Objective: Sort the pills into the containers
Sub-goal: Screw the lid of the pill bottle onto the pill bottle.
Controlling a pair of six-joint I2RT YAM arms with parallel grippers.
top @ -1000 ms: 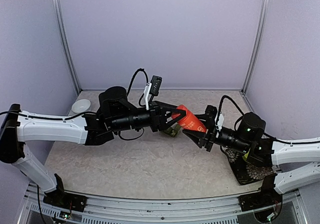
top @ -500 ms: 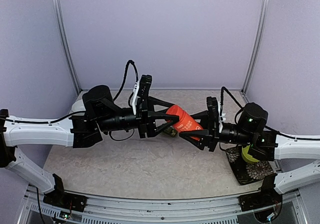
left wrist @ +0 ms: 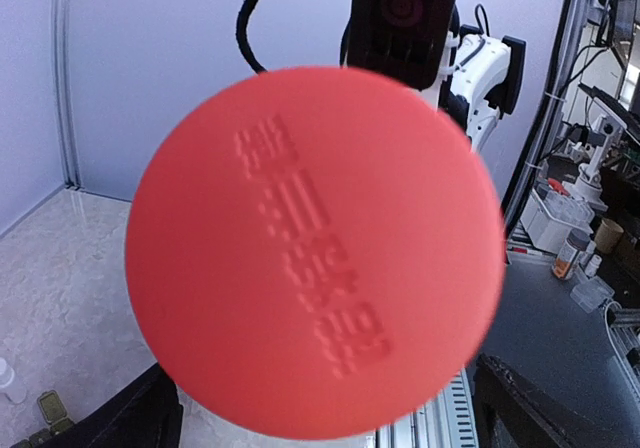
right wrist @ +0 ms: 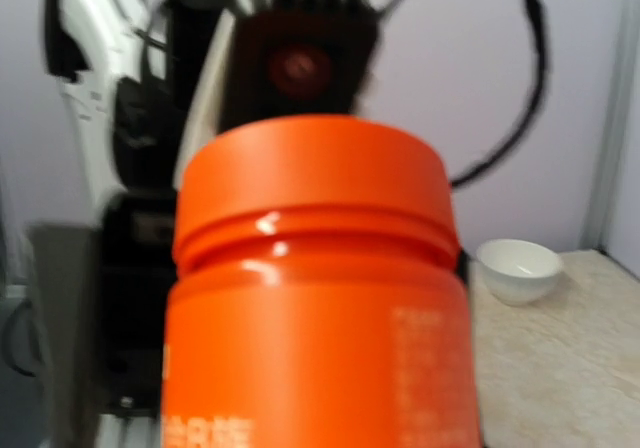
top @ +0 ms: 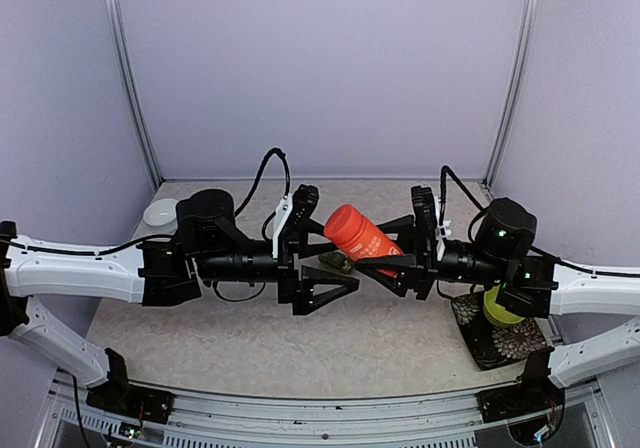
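From above, the right pincer (top: 396, 252) is clamping the lower body of the red-orange bottle (top: 362, 236) and holding it off the bench (top: 250, 338), tilted so its cap (top: 337, 220) is pointing up and to the left. Half a second ago the left pincer (top: 345, 271) was closing around that cap. Now it is sitting lower and drawn back, fingers spread, touching nothing, while the bottle is riding higher. The dark green pill box (top: 338, 262) is lying on the bench just under the bottle, between the two arms. The white bowl (top: 162, 211) is standing far left and the lime-green bowl (top: 497, 308) far right. In the left wrist view, the cap's embossed face is filling the frame head-on, with the left fingers (left wrist: 140, 418) showing wide apart at the bottom corners, clear of it. In the right wrist view, the cap is plainly sitting on the bottle, though this pincer's own fingers are not showing. The release probably means a re-grip between twists or a failed one. No pills are coming out yet, so sorting is not under way.
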